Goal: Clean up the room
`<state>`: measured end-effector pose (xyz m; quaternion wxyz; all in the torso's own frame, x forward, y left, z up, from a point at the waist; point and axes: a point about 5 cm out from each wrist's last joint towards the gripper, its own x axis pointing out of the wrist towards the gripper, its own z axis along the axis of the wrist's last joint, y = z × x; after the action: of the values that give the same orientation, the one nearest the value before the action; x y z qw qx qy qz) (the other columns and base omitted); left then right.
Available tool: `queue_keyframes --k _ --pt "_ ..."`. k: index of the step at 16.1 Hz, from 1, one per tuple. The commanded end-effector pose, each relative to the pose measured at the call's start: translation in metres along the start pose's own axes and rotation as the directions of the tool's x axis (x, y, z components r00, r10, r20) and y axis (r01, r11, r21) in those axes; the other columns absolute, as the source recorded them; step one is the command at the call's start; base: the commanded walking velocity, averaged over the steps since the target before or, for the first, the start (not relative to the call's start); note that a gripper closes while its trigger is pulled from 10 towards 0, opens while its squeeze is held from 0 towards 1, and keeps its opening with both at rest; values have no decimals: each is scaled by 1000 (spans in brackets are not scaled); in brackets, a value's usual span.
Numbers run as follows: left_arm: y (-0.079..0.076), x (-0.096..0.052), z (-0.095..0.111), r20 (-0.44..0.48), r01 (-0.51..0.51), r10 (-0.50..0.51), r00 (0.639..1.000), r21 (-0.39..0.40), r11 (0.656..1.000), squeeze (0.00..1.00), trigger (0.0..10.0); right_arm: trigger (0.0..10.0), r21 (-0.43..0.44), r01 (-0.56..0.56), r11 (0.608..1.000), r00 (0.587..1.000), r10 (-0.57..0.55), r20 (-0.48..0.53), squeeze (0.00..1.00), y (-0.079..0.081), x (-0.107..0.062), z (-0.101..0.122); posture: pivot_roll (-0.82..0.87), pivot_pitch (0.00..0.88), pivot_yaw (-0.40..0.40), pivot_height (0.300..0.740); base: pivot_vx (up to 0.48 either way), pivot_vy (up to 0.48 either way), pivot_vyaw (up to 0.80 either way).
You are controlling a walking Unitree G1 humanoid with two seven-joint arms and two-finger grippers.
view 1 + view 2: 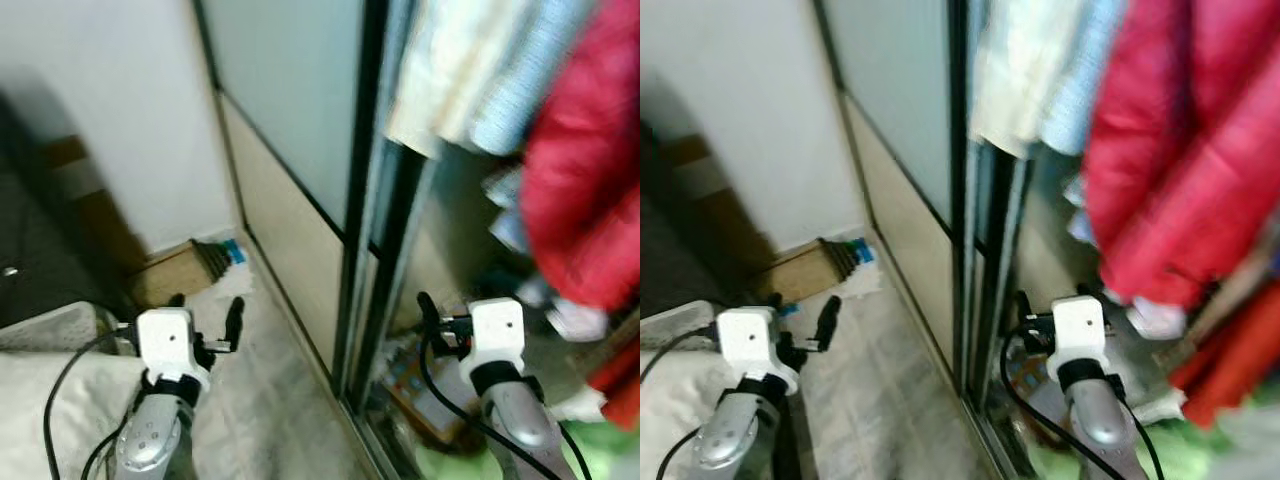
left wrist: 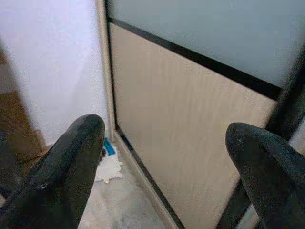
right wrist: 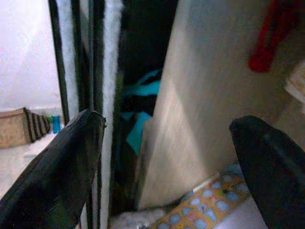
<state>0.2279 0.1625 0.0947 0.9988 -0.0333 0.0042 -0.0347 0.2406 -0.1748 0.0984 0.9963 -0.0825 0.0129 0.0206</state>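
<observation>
Before the wardrobe door [image 1: 300, 150] we hold our left gripper [image 1: 205, 325] and right gripper [image 3: 167, 167], fingers apart and empty, near hanging red jacket [image 1: 585, 170].

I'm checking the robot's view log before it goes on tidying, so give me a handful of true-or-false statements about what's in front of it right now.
1. A red coat hangs inside the open wardrobe. True.
2. The left gripper holds a cloth. False: its jaws are open and hold nothing.
3. The right gripper sits near the wardrobe's sliding door, jaws open. True.
4. The sliding door is all mirror. False: it has a pale frosted upper panel and a beige lower panel.
5. A flat item printed with coloured shapes lies on the wardrobe floor. True.
</observation>
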Motion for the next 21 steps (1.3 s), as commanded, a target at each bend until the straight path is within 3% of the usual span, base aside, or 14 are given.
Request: queue_keyframes --k 1,5,11,12,21 --pt "5 -2 0 -13 -12 12 1000 12 1000 0 10000 10000 10 -7 1000 1000 7 5 0 3 1 3 -35 36 -12 740 0 0 800" --pt "8 -6 1 -7 -35 35 999 16 999 0 10000 10000 0 28 1000 1000 -28 -2 0 0 -11 4 -17 33 -29 740 0 0 800" --pt "12 -15 3 -9 -55 54 998 -9 998 0 10000 10000 -45 50 998 998 -51 -26 0 -13 -45 8 -30 35 -25 740 0 0 800" --pt "8 -18 3 -14 -20 20 1000 1 1000 0 10000 10000 -47 52 998 998 -54 -41 0 -15 -50 5 -30 35 -25 740 0 0 800" --pt "7 -18 4 -15 -19 18 1000 -5 1000 0 10000 10000 -55 15 998 999 -17 -43 0 -8 -44 6 -22 44 -26 740 0 0 800"
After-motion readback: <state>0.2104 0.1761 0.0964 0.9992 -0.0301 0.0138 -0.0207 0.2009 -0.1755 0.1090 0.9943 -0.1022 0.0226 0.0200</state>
